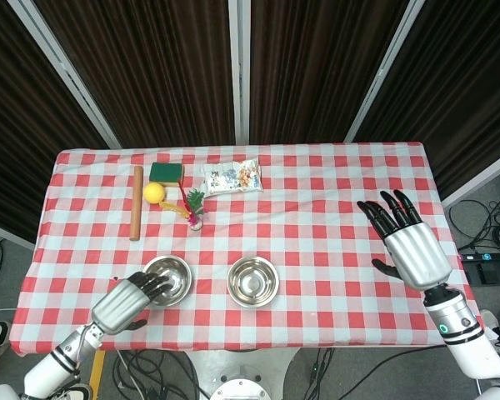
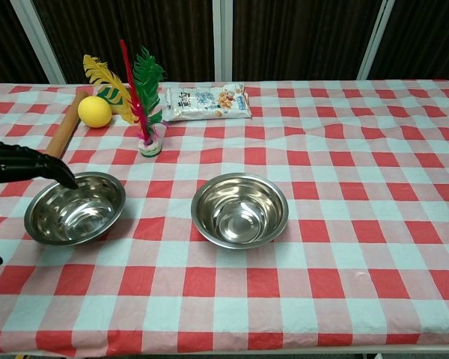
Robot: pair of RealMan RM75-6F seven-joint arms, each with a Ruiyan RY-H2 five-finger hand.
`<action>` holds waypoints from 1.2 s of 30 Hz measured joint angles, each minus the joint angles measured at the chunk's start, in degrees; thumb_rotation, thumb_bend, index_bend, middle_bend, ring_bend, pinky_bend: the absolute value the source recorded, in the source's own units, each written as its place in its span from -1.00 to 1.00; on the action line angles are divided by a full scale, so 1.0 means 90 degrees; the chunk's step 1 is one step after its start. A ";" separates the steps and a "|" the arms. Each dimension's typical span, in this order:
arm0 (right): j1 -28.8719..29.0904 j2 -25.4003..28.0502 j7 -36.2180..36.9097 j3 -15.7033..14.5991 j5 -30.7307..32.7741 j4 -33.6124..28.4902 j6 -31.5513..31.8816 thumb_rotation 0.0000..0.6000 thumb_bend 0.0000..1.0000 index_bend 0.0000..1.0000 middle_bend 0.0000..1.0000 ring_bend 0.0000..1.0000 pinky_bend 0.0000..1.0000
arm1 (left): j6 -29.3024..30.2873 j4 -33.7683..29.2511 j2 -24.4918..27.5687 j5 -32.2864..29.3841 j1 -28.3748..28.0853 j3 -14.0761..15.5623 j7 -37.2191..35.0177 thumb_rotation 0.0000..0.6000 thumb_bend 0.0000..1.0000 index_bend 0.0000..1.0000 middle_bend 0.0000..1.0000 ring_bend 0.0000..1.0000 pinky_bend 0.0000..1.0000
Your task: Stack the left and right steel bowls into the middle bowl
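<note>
Steel bowls are seen on the checked worktop: the left bowl and the middle bowl, side by side near the front edge, apart. Whether another bowl is already nested in the middle one cannot be told. The left robot hand is reached over the left bowl's rim, fingertips at its edge, nothing grasped yet, presumably to lift it. The right robot hand is held released, fingers spread, well clear.

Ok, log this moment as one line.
left hand open, fingers at left bowl rim | right hand open, raised | middle bowl untouched
</note>
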 measured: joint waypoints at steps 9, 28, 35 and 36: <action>0.0059 -0.0064 -0.0076 0.0134 0.0221 0.0025 -0.0190 1.00 -1.00 -0.89 -0.70 -1.00 -0.98 | 0.0185 0.1119 -0.0591 0.0236 -0.0183 0.0060 -0.0600 1.00 -0.68 -0.24 -0.19 -0.33 -0.19; -0.0021 -0.0047 0.0050 0.0245 0.0438 0.0225 -0.0278 1.00 -1.00 -0.89 -0.70 -1.00 -0.98 | -0.0139 0.2379 -0.1342 0.0140 -0.0631 0.0321 -0.1196 1.00 -0.56 -0.20 -0.15 -0.27 -0.12; -0.0044 -0.0063 0.0073 0.0256 0.0479 0.0295 -0.0310 1.00 -1.00 -0.89 -0.70 -1.00 -0.98 | -0.0157 0.2597 -0.1459 0.0039 -0.0696 0.0349 -0.1282 1.00 -0.48 -0.10 -0.05 -0.17 -0.02; -0.0044 -0.0065 0.0078 0.0259 0.0485 0.0303 -0.0315 1.00 -1.00 -0.89 -0.70 -1.00 -0.98 | -0.0157 0.2637 -0.1481 0.0022 -0.0705 0.0350 -0.1292 1.00 -0.47 -0.08 -0.04 -0.16 0.00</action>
